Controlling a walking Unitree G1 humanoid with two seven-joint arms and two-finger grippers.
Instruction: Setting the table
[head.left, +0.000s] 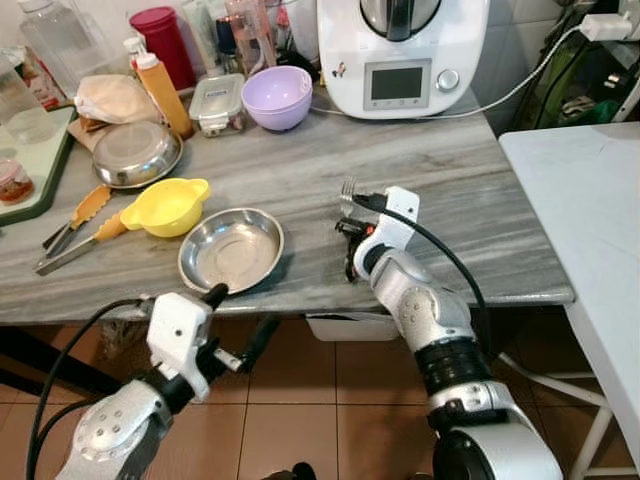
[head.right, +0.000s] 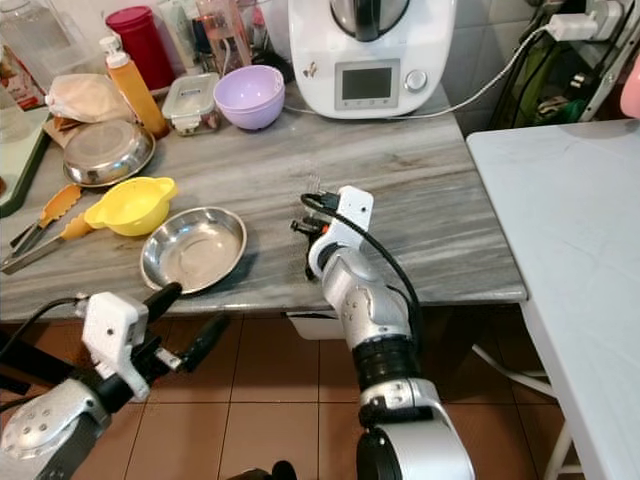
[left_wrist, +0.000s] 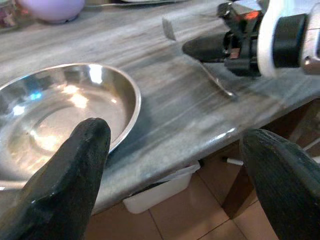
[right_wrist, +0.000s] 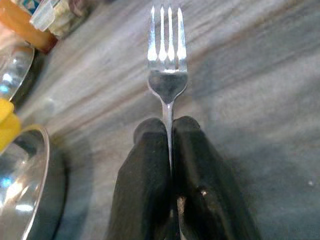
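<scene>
**A:** Where was the fork, and how was it held?

**B:** I had the right gripper (right_wrist: 170, 132) over the grey marble counter (head.left: 440, 170), its two black fingers pinched tight on the handle of a metal fork (right_wrist: 167, 55). The tines stuck out ahead of the fingertips, pointing away from the robot, toward the white kitchen machine (head.left: 400, 55) at the back. Gripping it by the neck, I think, kept the fork level and steady for laying it down.

**A:** And the plate it belonged with?

**B:** A shallow steel dish (head.left: 231, 248) sat near the front edge of the counter, to the left of the fork and apart from it. I judged the fork was meant for the bare marble just beside that dish.

**A:** What was the other arm doing?

**B:** The left gripper (head.left: 240, 322) hung above the counter's front edge, with its fingers spread wide and holding nothing. One fingertip reached near the dish's rim; I could not tell whether it touched.

**A:** Anything else close by?

**B:** A yellow strainer bowl (head.left: 166, 205) sat just beside the dish, with tongs (head.left: 75, 232), a second steel dish (head.left: 136, 153) and a lilac bowl (head.left: 277, 96) further back
</scene>
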